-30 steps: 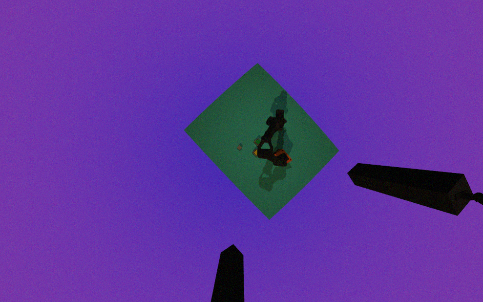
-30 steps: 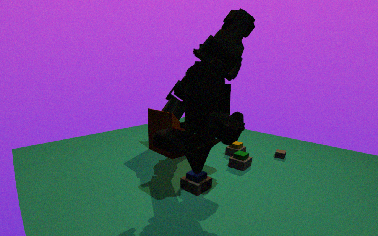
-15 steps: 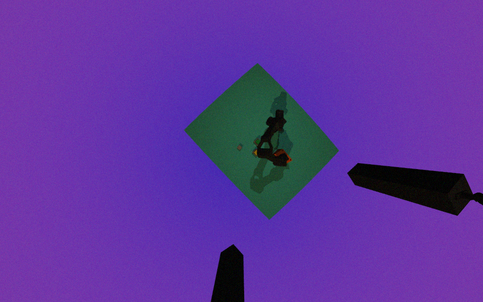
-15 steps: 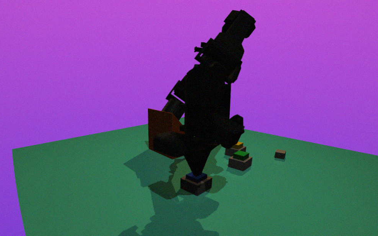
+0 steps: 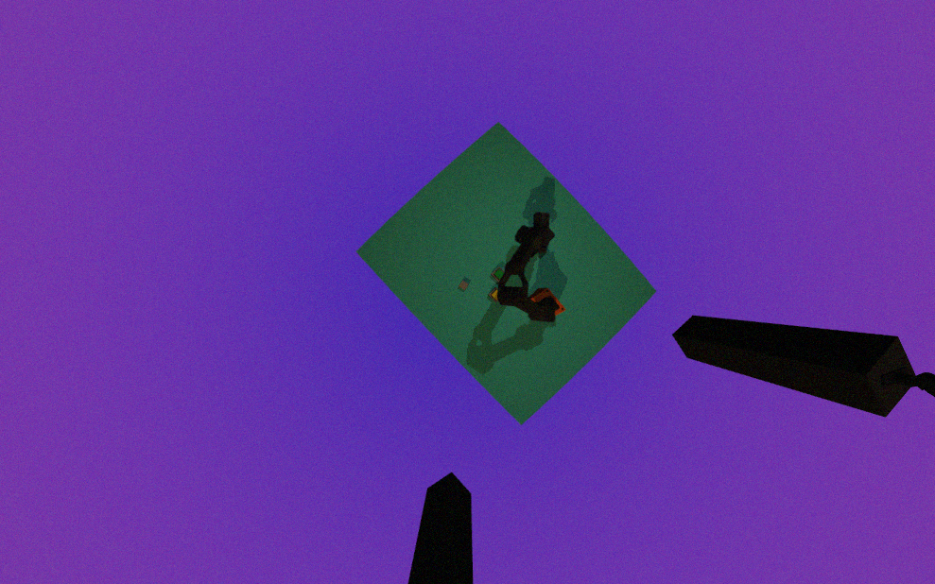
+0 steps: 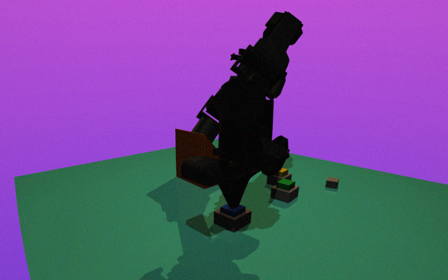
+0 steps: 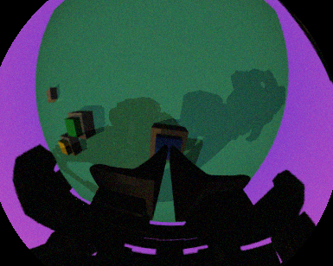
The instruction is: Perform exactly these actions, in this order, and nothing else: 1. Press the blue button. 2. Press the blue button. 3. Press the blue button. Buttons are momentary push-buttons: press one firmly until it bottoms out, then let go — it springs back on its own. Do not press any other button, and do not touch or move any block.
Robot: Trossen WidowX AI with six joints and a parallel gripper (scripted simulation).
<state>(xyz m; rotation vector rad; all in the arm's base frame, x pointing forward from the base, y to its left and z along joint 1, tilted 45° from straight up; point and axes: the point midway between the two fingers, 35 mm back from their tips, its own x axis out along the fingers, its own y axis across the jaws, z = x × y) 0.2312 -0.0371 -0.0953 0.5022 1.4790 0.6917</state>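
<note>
The blue button point(image 6: 233, 209) sits on its dark base toward the near side of the green table point(image 6: 79, 215), and the gripper point(image 6: 233, 203) stands right on top of it, jaws closed to a narrow point and holding nothing. Whether the cap is bottomed out cannot be told. A shallow push may not register. The tip is thin, so an off-centre descent could slip off the cap onto the base. The green button point(image 6: 286, 184) and yellow button point(image 6: 283, 171) lie near, the small brown block point(image 6: 331, 182) further out; a sideways swing on lifting could brush them.
</note>
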